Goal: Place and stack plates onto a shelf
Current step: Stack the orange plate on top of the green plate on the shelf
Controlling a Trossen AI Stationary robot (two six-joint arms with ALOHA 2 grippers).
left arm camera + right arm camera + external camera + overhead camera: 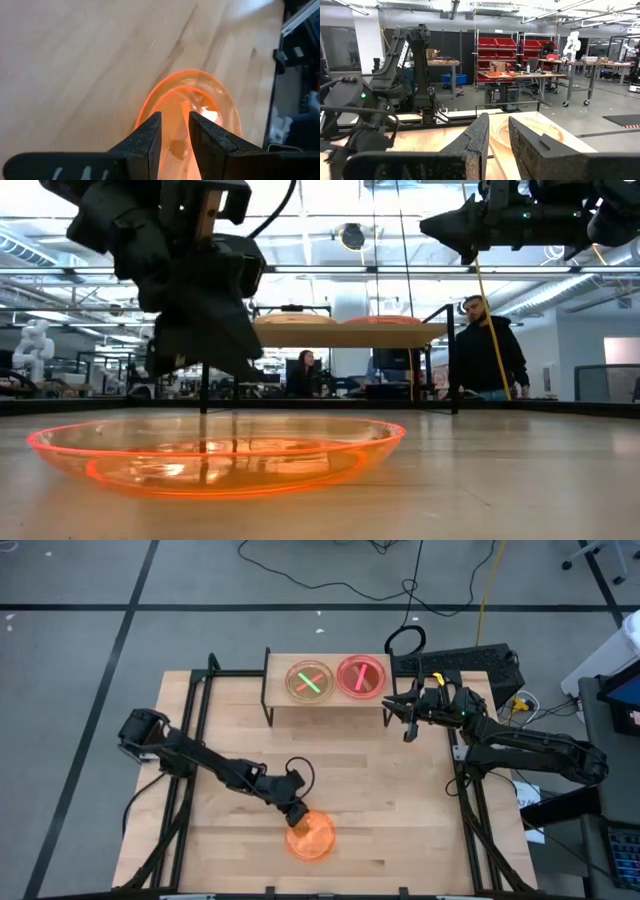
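One orange plate [312,838] lies flat on its base on the near middle of the table, also seen in the low view [220,455] and the left wrist view [200,95]. My left gripper [296,814] hovers over its far-left rim, fingers a narrow gap apart [175,120], and the low view shows it above the plate. The shelf [280,690] stands at the far edge, carrying a clear amber plate and a pink-red plate [361,677] side by side. My right gripper [408,725] waits in the air off the shelf's right end, a narrow gap between its fingers [499,120]. The other plates are on the shelf.
A black floor mat and cables lie beyond the table's far right corner. Black frame rails run along the table's left and right sides. Bare wood lies between the shelf and the orange plate. A person [490,345] stands behind the table, and another sits farther off.
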